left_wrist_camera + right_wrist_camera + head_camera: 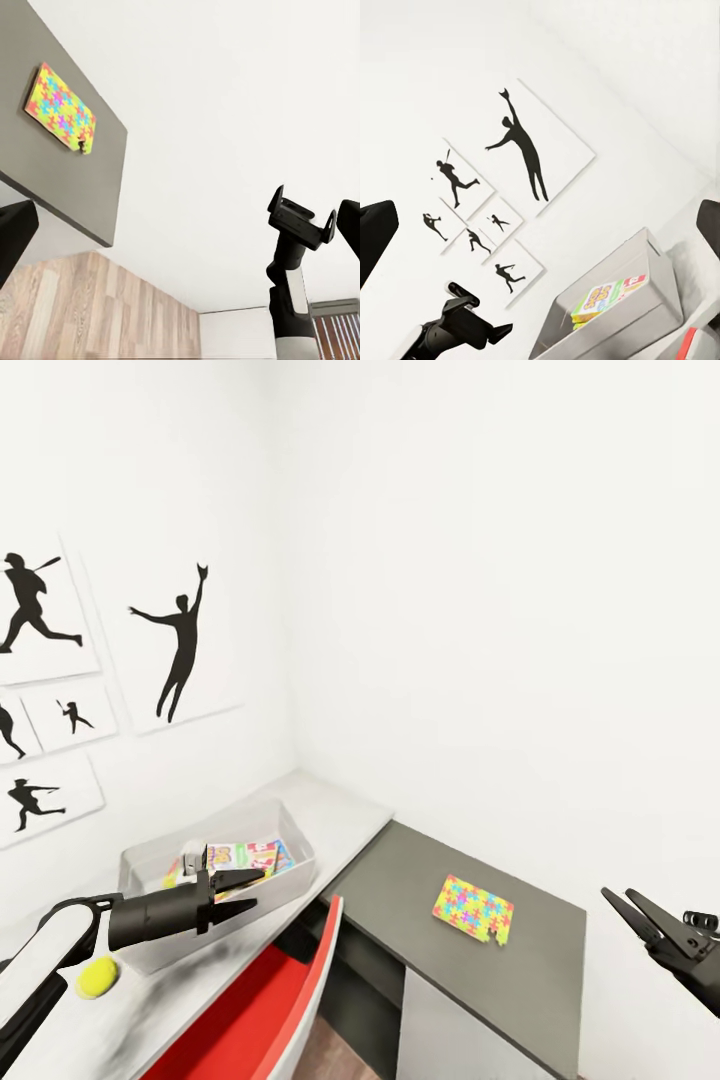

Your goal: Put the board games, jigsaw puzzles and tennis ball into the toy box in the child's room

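The left gripper point(238, 890) is hovering spread and empty before the toy box point(150, 860), which is holding board games point(245, 855); the tennis ball point(97, 977) is lying on the surface at 8 o'clock, the jigsaw puzzle point(473, 909) on the dark cabinet point(540, 960) at 3 o'clock; the right gripper point(640, 915) is hanging spread
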Robot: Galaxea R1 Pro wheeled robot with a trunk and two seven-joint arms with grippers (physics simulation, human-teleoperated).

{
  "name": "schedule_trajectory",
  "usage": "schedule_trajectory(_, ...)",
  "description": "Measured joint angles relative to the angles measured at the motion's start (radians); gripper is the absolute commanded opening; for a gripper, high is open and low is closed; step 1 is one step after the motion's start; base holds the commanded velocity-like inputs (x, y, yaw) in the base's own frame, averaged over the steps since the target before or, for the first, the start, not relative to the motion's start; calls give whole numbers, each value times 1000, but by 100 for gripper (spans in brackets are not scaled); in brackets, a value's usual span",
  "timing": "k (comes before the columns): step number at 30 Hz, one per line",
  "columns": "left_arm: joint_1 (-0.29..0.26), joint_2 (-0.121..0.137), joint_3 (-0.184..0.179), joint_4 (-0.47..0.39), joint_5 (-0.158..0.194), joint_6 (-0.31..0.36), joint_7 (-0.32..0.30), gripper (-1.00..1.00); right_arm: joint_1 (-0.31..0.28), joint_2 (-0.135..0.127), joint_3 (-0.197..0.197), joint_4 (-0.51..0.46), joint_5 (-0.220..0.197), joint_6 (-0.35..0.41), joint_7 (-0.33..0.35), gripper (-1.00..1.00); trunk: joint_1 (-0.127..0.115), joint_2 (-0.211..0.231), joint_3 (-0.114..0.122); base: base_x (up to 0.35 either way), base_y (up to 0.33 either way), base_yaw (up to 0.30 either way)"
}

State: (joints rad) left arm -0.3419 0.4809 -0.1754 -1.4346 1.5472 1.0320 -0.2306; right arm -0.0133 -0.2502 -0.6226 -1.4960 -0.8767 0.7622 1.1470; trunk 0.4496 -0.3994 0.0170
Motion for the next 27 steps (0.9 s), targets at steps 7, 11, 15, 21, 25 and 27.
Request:
schedule_trajectory(7, 0, 0, 0, 0, 0, 0, 0, 100, 0, 0, 0, 0, 0, 0, 0, 100, 0, 0, 10, -2, 0, -188)
schedule_trajectory(11, 0, 0, 0, 0, 0, 0, 0, 100, 0, 0, 0, 0, 0, 0, 0, 100, 0, 0, 15, 0, 0, -193)
schedule_trajectory(15, 0, 0, 0, 0, 0, 0, 0, 100, 0, 0, 0, 1, 0, 0, 0, 100, 0, 0, 21, 0, 0, -197)
schedule_trajectory(21, 0, 0, 0, 1, 0, -1, 0, 100, 0, 0, 0, 5, -1, 0, 0, 100, 0, 0, 29, 0, 0, -198)
schedule_trajectory(25, 0, -1, 0, 1, -1, -1, 0, 100, 0, 0, 0, 7, -1, 0, 0, 100, 0, 0, 35, 0, 0, -198)
schedule_trajectory(27, 0, -1, 0, 1, -1, -1, 0, 100, 0, 0, 0, 7, -1, 0, 0, 100, 0, 0, 37, 0, 0, -198)
